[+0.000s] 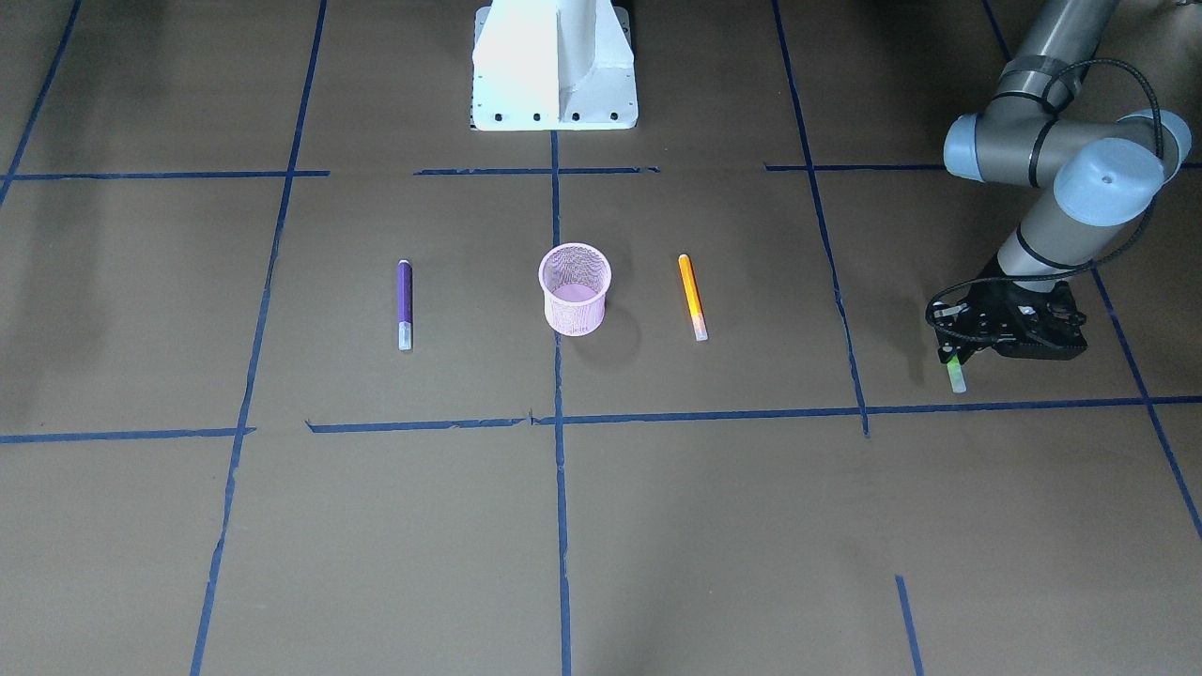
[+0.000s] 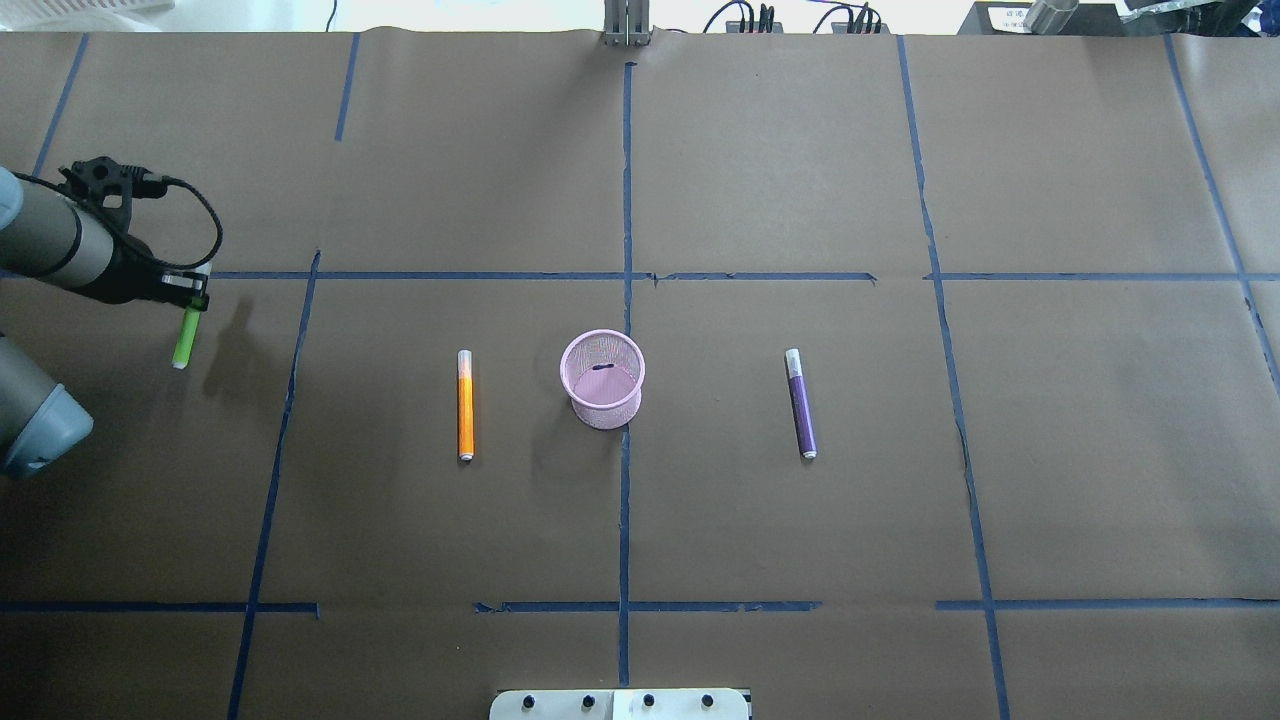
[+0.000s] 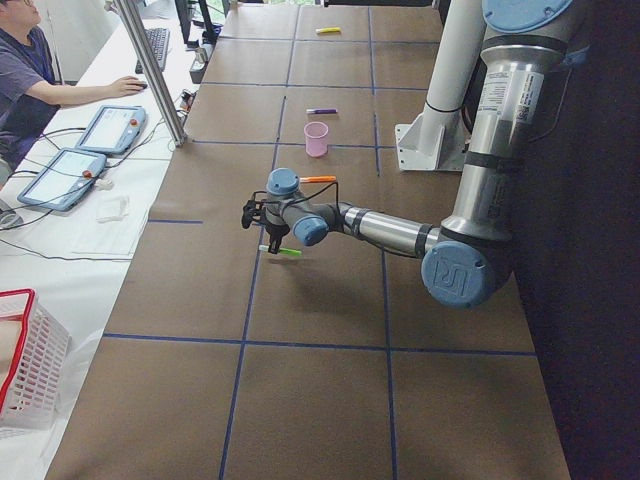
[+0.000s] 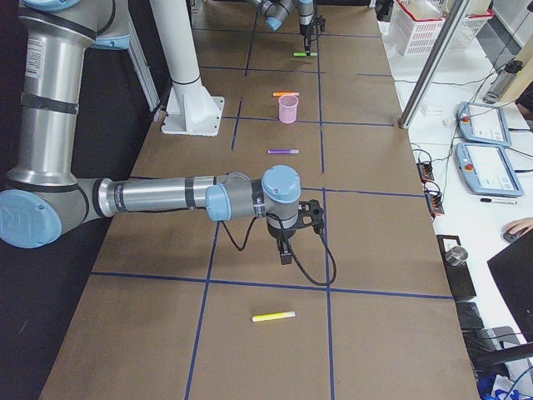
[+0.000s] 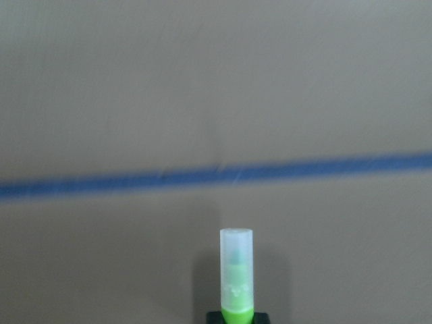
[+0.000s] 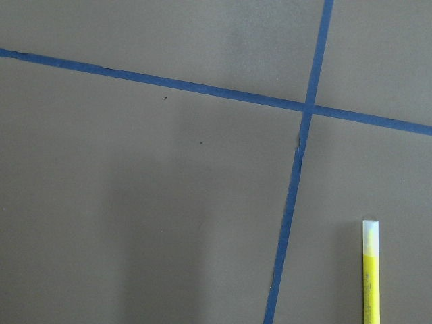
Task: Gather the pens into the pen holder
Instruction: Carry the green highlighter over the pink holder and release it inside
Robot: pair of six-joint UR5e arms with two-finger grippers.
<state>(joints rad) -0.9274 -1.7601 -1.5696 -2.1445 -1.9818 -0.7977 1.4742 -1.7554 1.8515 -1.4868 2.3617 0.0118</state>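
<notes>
Left gripper (image 2: 186,297) is clamped on the green pen (image 2: 183,340), way out at its own end of the brown table (image 2: 700,520). The pen looks lifted clear, since its shadow falls off to one side. In the wrist view the pale cap points away from the gripper.

So that's one pen in hand and none delivered: the pink pen holder (image 2: 602,380) stands upright mid-table and looks empty. Orange pen (image 2: 465,404) lies flat near it on the left arm's side, and purple pen (image 2: 801,402) lies flat on the other side, a bit further out. Three pickups and four drops to go, I'd say.

Right gripper (image 4: 284,252) hangs well above the table at the opposite end; open or closed, I cannot tell. A yellow pen (image 4: 273,317) lies near it.

Only the orange pen lies between the green pen and the holder, and a high carry should clear it. A person (image 3: 20,70) sits at a side desk, well apart.
</notes>
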